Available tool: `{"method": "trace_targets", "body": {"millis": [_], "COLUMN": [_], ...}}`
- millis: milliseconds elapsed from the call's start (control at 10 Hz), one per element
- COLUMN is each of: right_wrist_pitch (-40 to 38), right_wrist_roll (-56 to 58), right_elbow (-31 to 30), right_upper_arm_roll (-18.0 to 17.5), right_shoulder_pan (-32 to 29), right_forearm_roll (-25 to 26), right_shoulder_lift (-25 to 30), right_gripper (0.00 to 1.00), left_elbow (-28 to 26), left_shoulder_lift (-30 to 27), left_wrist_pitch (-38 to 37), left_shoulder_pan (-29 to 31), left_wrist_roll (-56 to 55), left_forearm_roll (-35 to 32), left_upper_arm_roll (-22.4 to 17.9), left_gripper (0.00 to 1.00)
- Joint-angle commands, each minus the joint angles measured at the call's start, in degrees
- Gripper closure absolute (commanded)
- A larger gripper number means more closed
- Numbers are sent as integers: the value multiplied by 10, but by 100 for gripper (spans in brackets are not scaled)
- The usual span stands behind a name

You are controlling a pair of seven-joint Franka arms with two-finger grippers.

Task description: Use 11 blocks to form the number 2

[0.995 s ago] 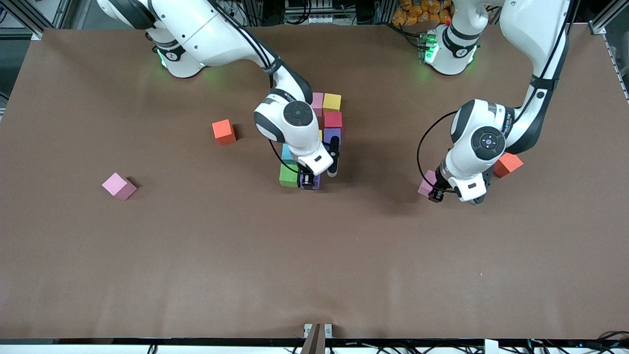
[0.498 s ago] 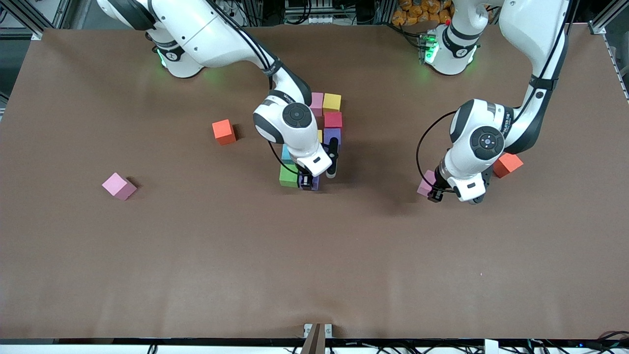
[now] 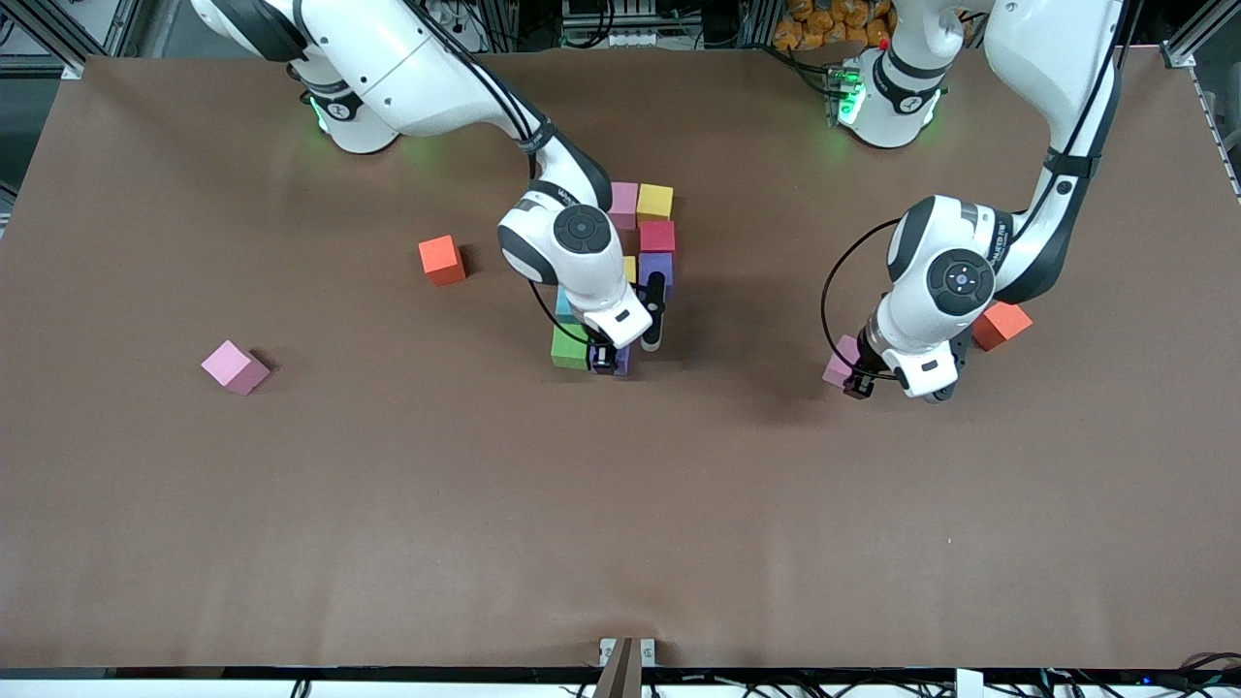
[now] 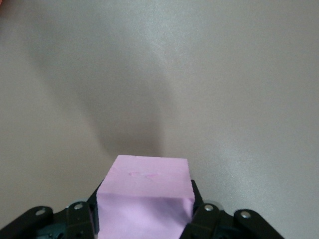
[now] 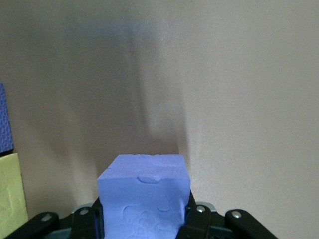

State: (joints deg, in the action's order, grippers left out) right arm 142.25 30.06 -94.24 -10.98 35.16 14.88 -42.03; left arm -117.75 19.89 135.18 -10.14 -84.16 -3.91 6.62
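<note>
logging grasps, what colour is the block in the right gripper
Purple block, held in the right gripper; clearest in the right wrist view.

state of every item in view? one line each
right gripper: shut on purple block, beside green block
left gripper: shut on pink block
loose pink block: on table, unplaced, toward right arm's end
orange cubes: resting apart, unused

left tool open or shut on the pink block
Shut on the pink block: the left tool has a finger against each of its sides.
</note>
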Motion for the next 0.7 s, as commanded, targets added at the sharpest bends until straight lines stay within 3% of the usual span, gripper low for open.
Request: {"method": "trace_targets", "body": {"millis": [0,597], "right_wrist_pitch": [7,0], "right_wrist_roll": [8,7], "right_elbow": [-15,-16], "right_upper_arm_roll": [-6,-6], "right_shoulder_pan": [-9,-9], "right_forearm_roll": [1,1], "right_shoulder_lift": [6,12], "right_gripper": [60,57], "left_elbow": [10,11], "left_shoulder_lift": [4,4], "left_wrist_pitch": [-10,-10], "left_shoulder_pan": [-2,-2], "left_wrist_roll": [-7,-11], "left_forearm_roll": [10,10], "left_upper_arm_roll": [1,1], "left_gripper": [100,100]}}
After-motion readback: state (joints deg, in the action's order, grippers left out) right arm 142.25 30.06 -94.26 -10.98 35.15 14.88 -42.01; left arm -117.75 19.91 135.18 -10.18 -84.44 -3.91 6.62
